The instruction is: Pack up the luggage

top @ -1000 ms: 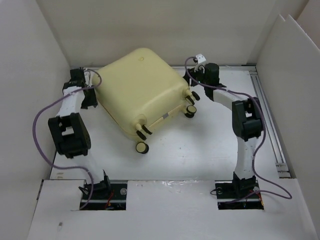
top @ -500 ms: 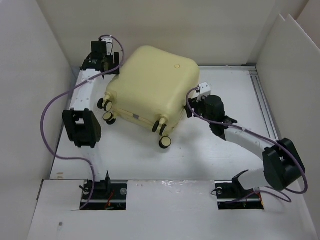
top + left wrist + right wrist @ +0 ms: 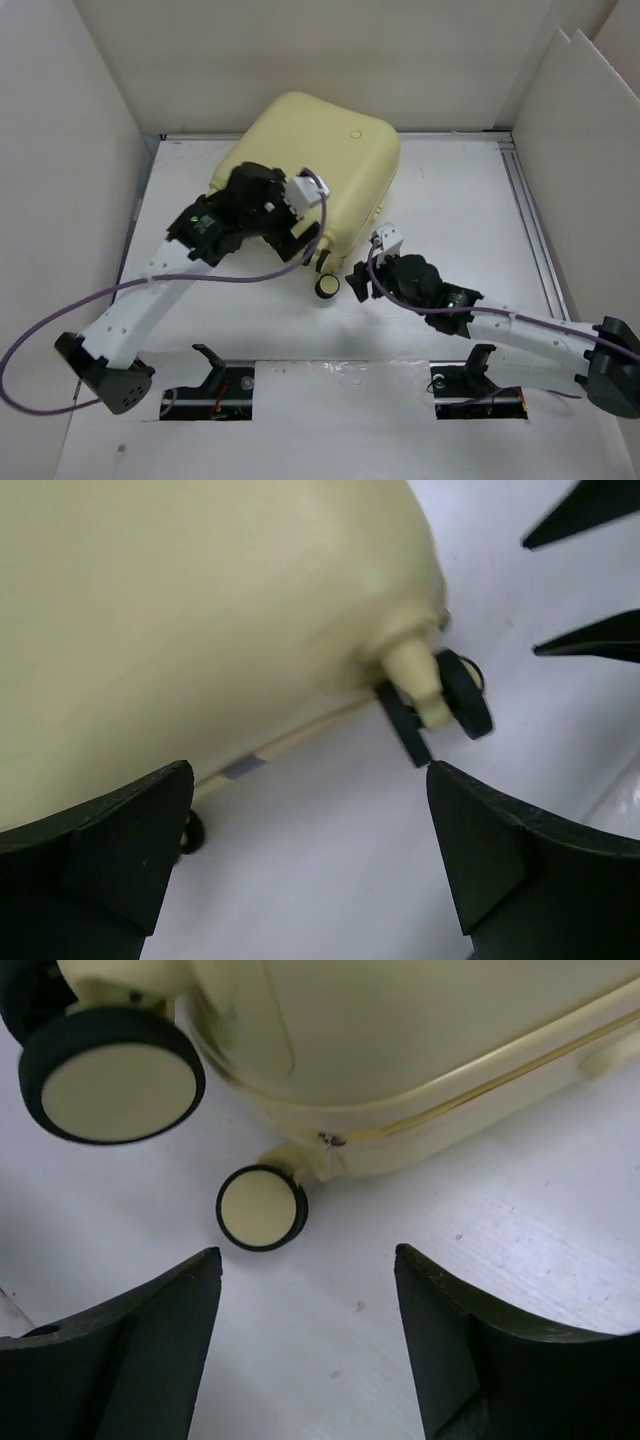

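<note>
Yellow suitcase [image 3: 335,150] lies shut; left gripper [image 3: 308,780] and right gripper [image 3: 307,1255] both hang spread, empty, near its wheels [image 3: 261,1208]. Best aim a finger at the seam [image 3: 460,1100], not the wheels.

White table [image 3: 450,200] inside white panel walls [image 3: 60,150], a metal rail [image 3: 540,250] along its right edge.

White table [image 3: 450,200] w/ plain white walls [image 3: 300,50].

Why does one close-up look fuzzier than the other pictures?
Top external: even, soft light, faint shadows under the right arm, luggage sharp. Left wrist: luggage very close and soft-focused, left fingers sharp. Right wrist: wheels crisp, right fingers dark, featureless.
</note>
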### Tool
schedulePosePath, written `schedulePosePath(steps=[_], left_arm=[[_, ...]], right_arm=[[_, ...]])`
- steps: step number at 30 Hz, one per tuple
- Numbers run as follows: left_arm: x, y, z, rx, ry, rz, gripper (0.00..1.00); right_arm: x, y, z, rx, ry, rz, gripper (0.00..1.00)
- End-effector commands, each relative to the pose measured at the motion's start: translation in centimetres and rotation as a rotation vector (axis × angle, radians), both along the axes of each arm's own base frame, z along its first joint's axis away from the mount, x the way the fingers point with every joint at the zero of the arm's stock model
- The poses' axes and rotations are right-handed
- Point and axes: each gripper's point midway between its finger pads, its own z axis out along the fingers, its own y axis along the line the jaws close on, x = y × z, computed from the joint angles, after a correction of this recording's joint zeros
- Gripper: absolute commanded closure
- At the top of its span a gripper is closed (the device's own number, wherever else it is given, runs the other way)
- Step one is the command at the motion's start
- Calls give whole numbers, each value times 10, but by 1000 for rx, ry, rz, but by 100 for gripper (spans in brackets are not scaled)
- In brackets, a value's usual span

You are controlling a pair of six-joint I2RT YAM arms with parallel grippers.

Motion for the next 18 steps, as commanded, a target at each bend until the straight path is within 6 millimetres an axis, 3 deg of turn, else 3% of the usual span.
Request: schedulePosePath(steps=[1,3,4,6,8,13,18], left_arm=[[-39,-11,-64,154,205,-95,0],[-41,-19,-66,151,206,-100,0],[-45,-25,-65,135,211,-94,0],[-48,-34,-64,113,227,-88,0],[-47,-42,-64,83,242,-69,0],[-40,-38,-84,116,271,10,0],[-41,-41,-93,94,297,29,0]], right_arm=[[-4,7,-10,28,41,-94,26],[3,11,-7,46,11,-126,27],[5,13,-18,34,22,-138,27],[12,21,-8,87,-9,-150,30],[14,23,-17,85,-19,-147,32],[23,24,-29,97,-31,-200,43],[28,38,-41,98,-40,-173,48]])
